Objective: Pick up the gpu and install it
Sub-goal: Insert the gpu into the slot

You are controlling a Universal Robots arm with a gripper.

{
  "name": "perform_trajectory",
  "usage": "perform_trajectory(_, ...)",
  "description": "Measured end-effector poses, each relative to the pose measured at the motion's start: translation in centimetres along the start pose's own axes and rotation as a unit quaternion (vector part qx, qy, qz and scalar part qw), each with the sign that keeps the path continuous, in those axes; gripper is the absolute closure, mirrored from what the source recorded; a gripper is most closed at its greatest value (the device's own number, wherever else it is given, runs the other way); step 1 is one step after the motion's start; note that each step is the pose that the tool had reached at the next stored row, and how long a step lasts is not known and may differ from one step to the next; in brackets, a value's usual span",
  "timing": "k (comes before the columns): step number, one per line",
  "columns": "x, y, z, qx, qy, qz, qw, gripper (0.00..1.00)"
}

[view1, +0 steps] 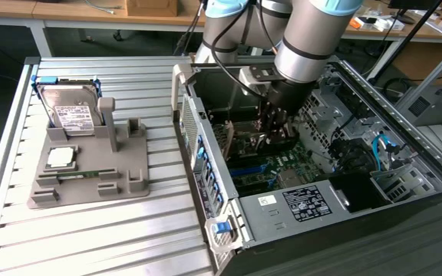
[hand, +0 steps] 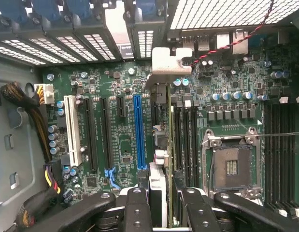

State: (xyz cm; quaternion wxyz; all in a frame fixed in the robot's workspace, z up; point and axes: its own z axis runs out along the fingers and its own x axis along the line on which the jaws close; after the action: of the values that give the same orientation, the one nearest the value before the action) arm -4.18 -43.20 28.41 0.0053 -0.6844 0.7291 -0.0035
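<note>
Gpu [hand: 168,140] sits edge-on, clamped in the claw [hand: 166,208], over the motherboard [hand: 121,145].

1. The gpu [hand: 161,159] sits edge-on between the fingers of the gripper [hand: 164,193], with its bracket [hand: 163,63] at the end away from the gripper.
2. Under the gripper lies the motherboard [hand: 120,135], inside the computer case [view1: 405,132].
3. A long slot [hand: 138,130] runs just beside the gpu on one side. The processor socket [hand: 232,166] lies on the other side, farther off.
4. The power supply [view1: 305,204] sits in the case, nearer the exterior camera than the gripper.
5. Well apart from the gripper, on the exterior view's left, a holder [view1: 90,172] stands on the table [view1: 113,236] outside the case, with the hard drive [view1: 71,112] upright at its back.
</note>
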Motion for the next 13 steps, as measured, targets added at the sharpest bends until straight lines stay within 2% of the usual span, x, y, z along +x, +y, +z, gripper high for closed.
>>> perform_trajectory(5, 0.15, 0.44, 0.14, 0.0, 0.0001, 0.0, 1.0, 0.7)
perform_trajectory(8, 0.16, 0.45, 0.18, 0.0, 0.0012, 0.0, 1.0, 0.7)
perform_trajectory(13, 0.21, 0.46, 0.22, 0.0001, 0.0011, 0.0, 1.0, 0.7)
